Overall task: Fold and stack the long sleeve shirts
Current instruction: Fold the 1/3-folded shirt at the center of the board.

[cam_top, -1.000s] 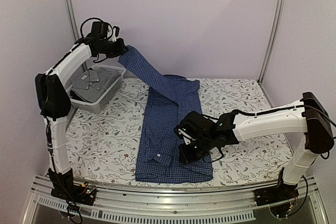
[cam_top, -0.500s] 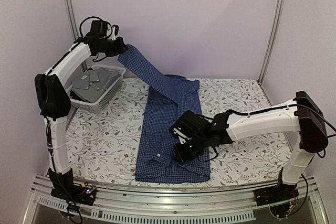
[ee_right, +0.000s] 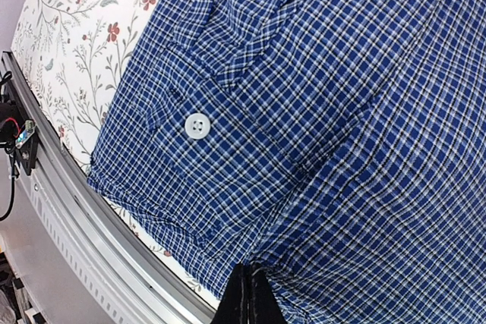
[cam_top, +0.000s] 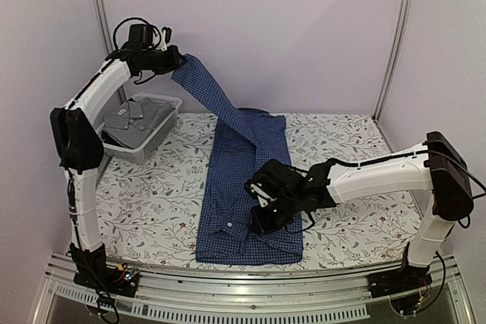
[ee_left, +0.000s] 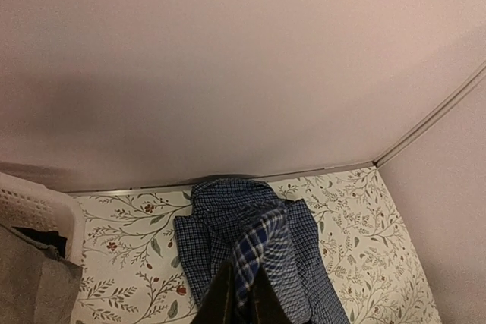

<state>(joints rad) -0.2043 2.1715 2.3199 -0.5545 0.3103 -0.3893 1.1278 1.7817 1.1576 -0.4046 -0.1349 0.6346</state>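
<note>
1. The table (cam_top: 152, 202) has a floral cloth over it: pale, matte, with leafy sprigs. It's a flat work surface for folding on.
2. The blue checked shirt (cam_top: 235, 187) lies lengthwise down the middle of the frame, collar end toward the back wall. It's thin woven cotton with a fine light check, rumpled at the far end. I'd say the fold is only half done.
3. One sleeve (cam_top: 205, 92) is lifted off the table and stretched diagonally to the upper left, probably so it can be swung across the body.
4. A white plastic lattice basket (cam_top: 148, 146) sits at the left. A plain grey shirt (cam_top: 133, 121) is bunched inside, collar up, waiting its turn.
5. The left gripper (cam_top: 176, 62), high in the upper left, has its fingers clamped on the sleeve's end. The wrist view shows the cloth draping down from them.
6. The right gripper (cam_top: 262, 221), low near the bottom centre, is pinched tight on a fold at the shirt's side edge. It looks like it's holding the body down or tucking it in.
7. A small white four-hole button (ee_right: 197, 126) sits on the cuff of the folded-in sleeve.
</note>
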